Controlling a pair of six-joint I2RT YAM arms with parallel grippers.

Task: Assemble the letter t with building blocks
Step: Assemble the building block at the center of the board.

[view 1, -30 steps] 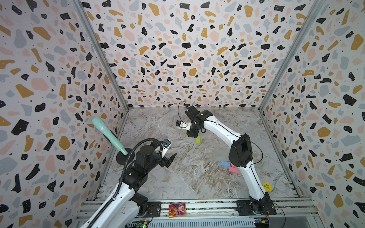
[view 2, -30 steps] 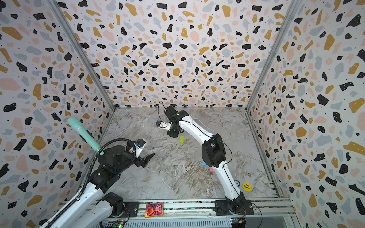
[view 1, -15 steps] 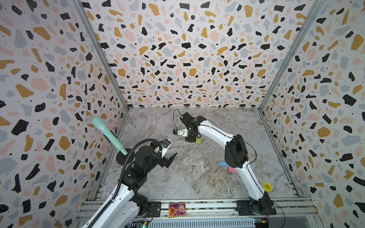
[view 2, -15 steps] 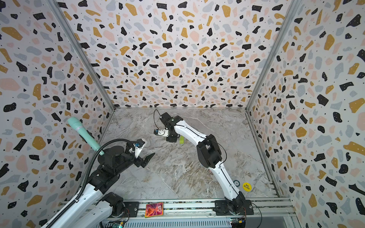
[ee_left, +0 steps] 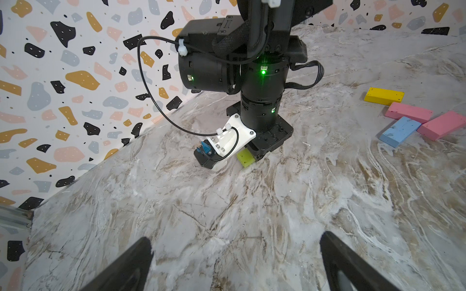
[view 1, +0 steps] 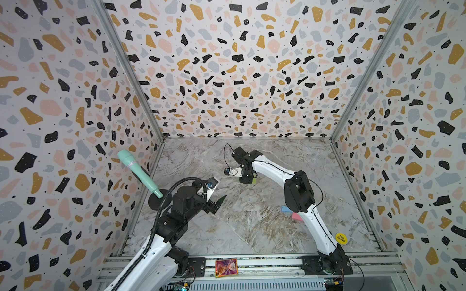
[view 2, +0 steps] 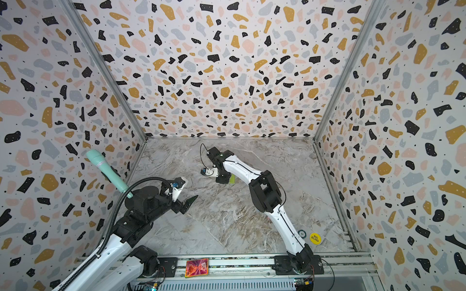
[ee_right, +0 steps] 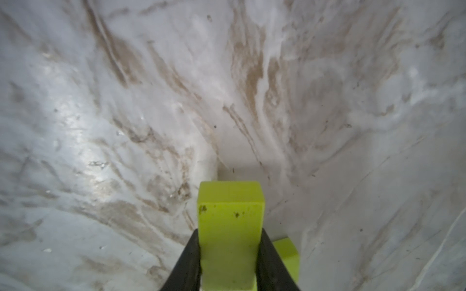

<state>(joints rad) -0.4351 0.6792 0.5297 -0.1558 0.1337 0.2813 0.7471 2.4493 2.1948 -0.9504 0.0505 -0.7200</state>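
grey marbled tabletop (view 1: 252, 226): no letter formed yet. left gripper (ee_left: 237, 252) spread, empty, standing by. yellow, pink and blue bricks (ee_left: 408, 112) clustered well apart. right gripper (ee_right: 229, 233) clamped on lime green rectangular foam-looking brick (ee_right: 230, 216), low beside second lime brick (ee_right: 287, 254), apparently for joining.

Right tool (ee_right: 229, 254) pinches green brick (ee_right: 230, 214); left tool (ee_left: 237, 239) spread.

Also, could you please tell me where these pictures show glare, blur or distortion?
Right wrist view: the marble table looks soft, with a glare patch; the gripped lime green brick is crisper. Left wrist view: sharp, even light, green indicator light flaring. In both top views, wide-angle stretch splays the walls.
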